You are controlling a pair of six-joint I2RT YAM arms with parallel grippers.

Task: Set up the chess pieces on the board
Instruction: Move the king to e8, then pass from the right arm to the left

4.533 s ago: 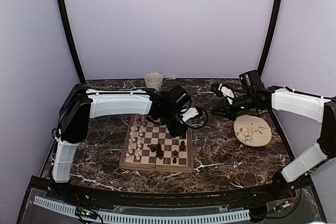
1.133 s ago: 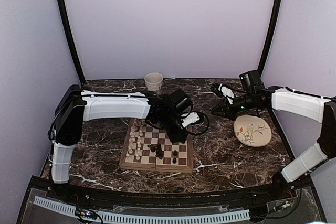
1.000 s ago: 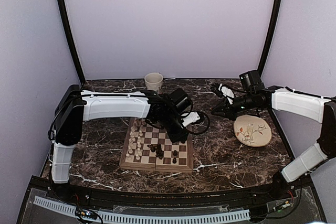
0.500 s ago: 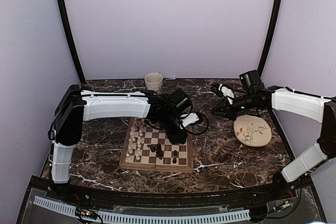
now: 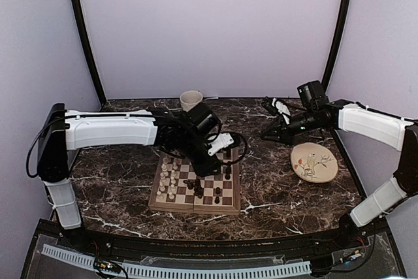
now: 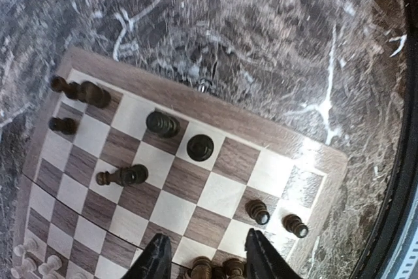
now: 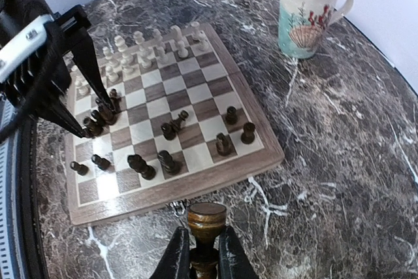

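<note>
Top view only: shows both arms at once. The left gripper (image 5: pixel 206 166) is low over the far right part of the square wooden checkered chessboard (image 5: pixel 194 208). The right gripper (image 5: pixel 264 139) is well apart from the board, near the round cream plate with a bird drawing (image 5: pixel 314 163) on the dark marble table (image 5: pixel 281 191).
Right wrist view only: shows what the right gripper carries. It also shows the print on the cream mug with a seashell picture (image 7: pixel 307 11), which stands on the marble beyond a board corner.
Left wrist view only: a straight-down look at the dark end of the board, where upright pieces show as round tops.
Right gripper: clamped on the stem of a dark brown chess piece (image 7: pixel 207 221).
Held piece, axis: its long axis is in line with the fingers, wide base pointing away from the wrist, over the marble just beside the board's border.
Left gripper: jaws apart, tips straddling a cluster of dark pieces; whether either tip touches one cannot be told.
Cream-white chess pieces (image 7: pixel 177 34): upright in two rows along one side of the board.
Dark brown chess pieces (image 6: pixel 200 147): scattered over the middle and the opposite side, not in rows.
Toppled dark piece (image 6: pixel 124 176): lying on its side, long axis slantwise across the squares, wide base to the right of the left wrist view and thin head to the left.
Look: turned wood, glossy, tan and dark brown squares beneath.
</note>
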